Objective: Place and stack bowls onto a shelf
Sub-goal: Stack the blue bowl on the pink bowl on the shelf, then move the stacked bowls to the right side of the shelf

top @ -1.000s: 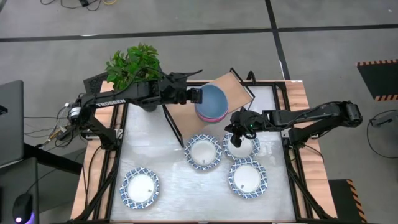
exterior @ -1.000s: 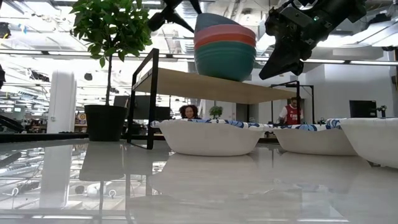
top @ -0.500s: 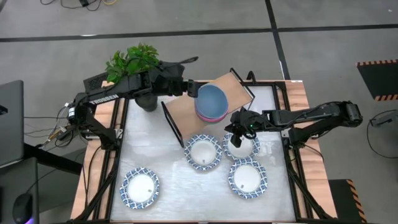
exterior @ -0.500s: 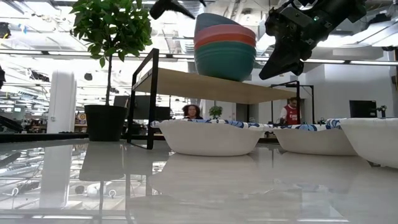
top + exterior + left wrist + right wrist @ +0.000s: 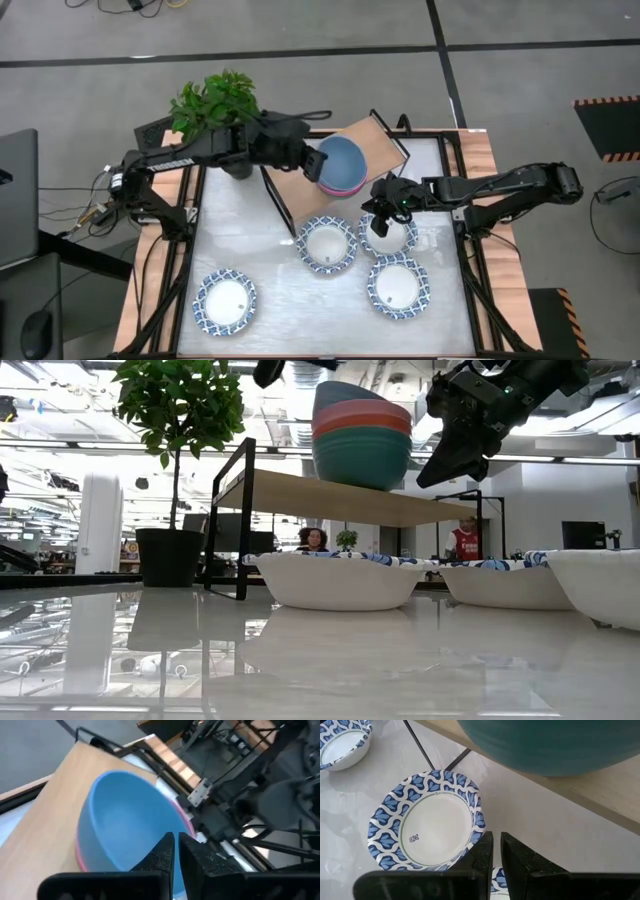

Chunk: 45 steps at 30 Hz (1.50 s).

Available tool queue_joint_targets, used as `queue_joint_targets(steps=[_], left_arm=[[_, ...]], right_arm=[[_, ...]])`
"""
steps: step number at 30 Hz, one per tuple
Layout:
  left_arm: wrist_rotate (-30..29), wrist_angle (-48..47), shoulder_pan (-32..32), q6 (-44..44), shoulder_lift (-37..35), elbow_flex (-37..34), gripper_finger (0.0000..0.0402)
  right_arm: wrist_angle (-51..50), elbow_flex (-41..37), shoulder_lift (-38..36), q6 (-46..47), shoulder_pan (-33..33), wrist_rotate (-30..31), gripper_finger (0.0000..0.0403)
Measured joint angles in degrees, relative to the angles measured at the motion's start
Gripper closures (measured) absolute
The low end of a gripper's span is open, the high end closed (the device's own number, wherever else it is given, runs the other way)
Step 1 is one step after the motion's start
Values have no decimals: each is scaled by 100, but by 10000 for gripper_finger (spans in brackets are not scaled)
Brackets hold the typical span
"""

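A stack of plain blue, pink-red and green bowls [image 5: 340, 166] is seen on the light-wood shelf [image 5: 300, 180]; the left gripper [image 5: 174, 851], previously parted, is now closed beside it, empty.

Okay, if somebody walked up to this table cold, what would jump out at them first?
Probably the stack of coloured bowls, blue over pink over green, on the wooden shelf at the back, with the left pincer shut just beside its rim. Next, the four white bowls with blue patterned rims on the tabletop: three clustered in front of the shelf, one alone at the near left. The right pincer hangs over the rearmost clustered bowl.
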Motion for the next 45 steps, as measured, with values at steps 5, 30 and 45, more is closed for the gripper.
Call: queue_joint_targets(steps=[5, 30, 45], left_arm=[[-219, -13, 2, -177, 1, -362, 400], [-850, 13, 85, -81, 7, -376, 401], [124, -1208, -705, -300, -293, -379, 401]], right_arm=[[-2, 0, 0, -3, 0, 0, 339], [28, 0, 0, -5, 18, -6, 339], [1237, 0, 26, -841, 462, -403, 377]])
